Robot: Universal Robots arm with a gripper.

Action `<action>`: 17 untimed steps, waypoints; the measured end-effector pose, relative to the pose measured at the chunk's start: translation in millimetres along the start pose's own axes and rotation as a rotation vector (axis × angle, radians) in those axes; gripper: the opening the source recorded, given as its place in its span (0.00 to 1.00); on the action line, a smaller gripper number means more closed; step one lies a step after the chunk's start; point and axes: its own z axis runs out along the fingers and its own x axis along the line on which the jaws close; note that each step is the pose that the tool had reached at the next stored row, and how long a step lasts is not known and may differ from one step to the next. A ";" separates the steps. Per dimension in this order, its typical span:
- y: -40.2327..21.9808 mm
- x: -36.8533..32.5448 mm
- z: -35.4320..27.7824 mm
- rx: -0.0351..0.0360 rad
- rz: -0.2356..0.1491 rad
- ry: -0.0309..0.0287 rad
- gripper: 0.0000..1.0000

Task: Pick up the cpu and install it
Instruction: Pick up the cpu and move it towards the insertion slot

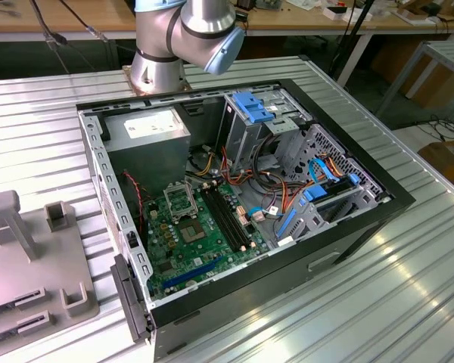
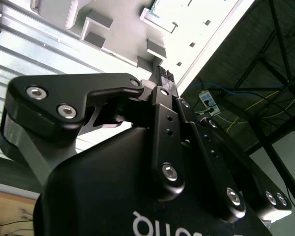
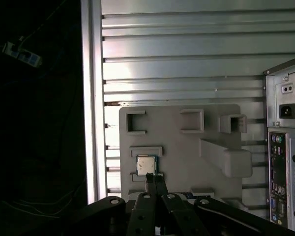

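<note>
Grey fixture plate [image 1: 60, 257] on the worktop [image 1: 378, 302]: cpu [image 3: 146, 165] sits in its square pocket, ahead of the fingers [image 3: 148, 181] and apart from them. Fingers are pinched together, gripping nothing. By my read, neither pickup nor install is done. Socket [image 1: 180, 202] in the open PC case [image 1: 340, 246] looks unfilled. White power supply label [image 1: 147, 125] is too small to read.
</note>
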 end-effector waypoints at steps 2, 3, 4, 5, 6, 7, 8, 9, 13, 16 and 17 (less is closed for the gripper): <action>0.0 0.0 0.0 0.0000 0.000 0.0000 0.11; 0.0 0.0 0.0 0.0000 0.000 0.0000 0.11; 0.0 0.0 0.0 -0.0001 0.000 0.0000 0.11; 0.0 0.0 0.1 -0.0001 0.000 0.0000 0.11; 0.0 0.0 0.1 -0.0001 0.000 0.0000 0.11; 0.0 0.0 0.1 -0.0001 0.000 0.0000 0.11; 0.0 0.0 0.1 -0.0002 0.000 0.0000 0.11; 0.0 0.0 0.1 -0.0002 0.000 0.0000 0.11; 0.0 0.0 0.2 -0.0003 0.000 0.0000 0.36; 0.0 0.0 0.2 -0.0004 0.000 0.0000 0.53; 0.0 0.0 0.2 -0.0004 0.000 0.0001 0.53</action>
